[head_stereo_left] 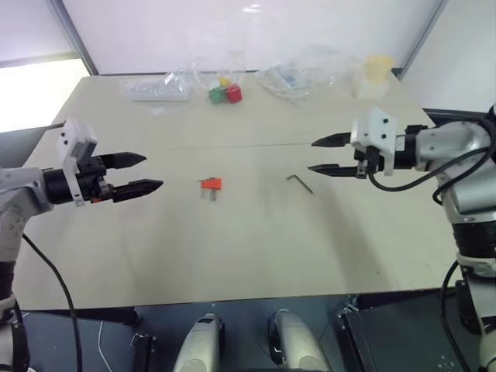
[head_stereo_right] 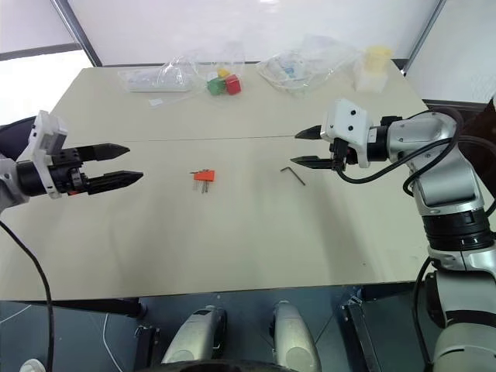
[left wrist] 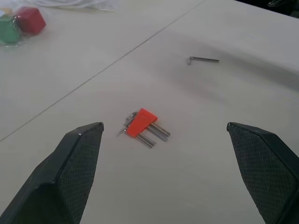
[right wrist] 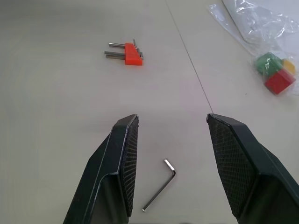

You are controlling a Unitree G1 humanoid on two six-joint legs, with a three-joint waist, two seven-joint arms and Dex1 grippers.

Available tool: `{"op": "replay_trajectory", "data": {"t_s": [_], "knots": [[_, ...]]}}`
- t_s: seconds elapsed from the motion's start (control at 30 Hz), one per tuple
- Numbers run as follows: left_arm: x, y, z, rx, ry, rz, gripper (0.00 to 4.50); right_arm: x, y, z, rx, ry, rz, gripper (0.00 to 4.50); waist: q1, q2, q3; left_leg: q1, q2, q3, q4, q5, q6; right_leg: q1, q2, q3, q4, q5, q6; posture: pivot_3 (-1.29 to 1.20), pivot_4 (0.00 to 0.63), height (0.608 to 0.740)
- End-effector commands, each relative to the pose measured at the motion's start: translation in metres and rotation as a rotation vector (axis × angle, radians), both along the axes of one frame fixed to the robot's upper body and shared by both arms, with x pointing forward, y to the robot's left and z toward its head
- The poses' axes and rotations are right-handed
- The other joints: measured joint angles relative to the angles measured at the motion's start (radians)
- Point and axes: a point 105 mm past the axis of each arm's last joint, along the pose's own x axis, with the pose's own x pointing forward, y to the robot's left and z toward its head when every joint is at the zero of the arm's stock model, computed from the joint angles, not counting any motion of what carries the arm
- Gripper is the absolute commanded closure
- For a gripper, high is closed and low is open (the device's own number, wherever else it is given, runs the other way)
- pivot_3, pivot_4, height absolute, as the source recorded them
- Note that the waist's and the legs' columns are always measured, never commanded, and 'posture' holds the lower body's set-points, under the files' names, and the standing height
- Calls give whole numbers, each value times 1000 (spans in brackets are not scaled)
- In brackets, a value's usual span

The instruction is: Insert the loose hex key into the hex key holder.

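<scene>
Your right gripper point(head_stereo_left: 325, 155) is the nearer one: the loose hex key point(head_stereo_left: 299, 183) lies flat on the table point(head_stereo_left: 256, 248) just below and slightly inboard of its tips, apart from everything. In the right wrist view the key's long leg runs diagonally between the two spread, empty fingers, short leg at the far end. The hex key holder point(head_stereo_left: 211, 184) sits further toward your left gripper point(head_stereo_left: 151, 172), which hangs wide open, holding nothing.
</scene>
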Motion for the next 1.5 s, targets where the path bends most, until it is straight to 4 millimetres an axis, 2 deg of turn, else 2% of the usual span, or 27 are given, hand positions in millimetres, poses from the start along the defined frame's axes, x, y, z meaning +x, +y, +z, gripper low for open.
{"op": "replay_trajectory", "data": {"t_s": [0.03,0.23,0.43,1.1,1.27,1.4,1.5], "knots": [[1,3,14,35,-85,15,58,-4,1,15,3,-48,14,2088,-1,0,0,0,0,0,0,0,0,0,0,0,0,0,0,0,150,740],[1,2,20,10,-102,14,58,-3,1,13,-1,-45,11,2088,1,0,0,0,0,0,0,0,0,0,0,0,0,0,0,0,150,740],[1,3,11,58,-94,24,58,-4,2,12,-9,-45,16,2088,-1,0,0,0,0,0,0,0,0,0,0,0,0,0,0,0,150,740],[-2,0,4,80,-67,11,58,-3,4,8,18,-38,24,2088,0,0,0,0,0,0,0,0,0,0,0,0,0,0,0,0,150,740],[1,-6,-1,64,-61,3,58,13,30,1,86,11,94,2088,-7,0,0,0,0,0,0,0,0,0,0,0,1,2,2,0,150,740],[4,-12,-1,38,-71,2,58,39,66,-5,173,98,145,2088,-21,0,0,1,0,0,1,0,0,0,1,0,2,2,3,0,150,740],[2,-14,-3,32,-74,17,58,62,85,-17,166,135,116,2088,-26,0,0,1,0,0,1,0,0,-1,1,0,3,3,3,0,150,740]]}}
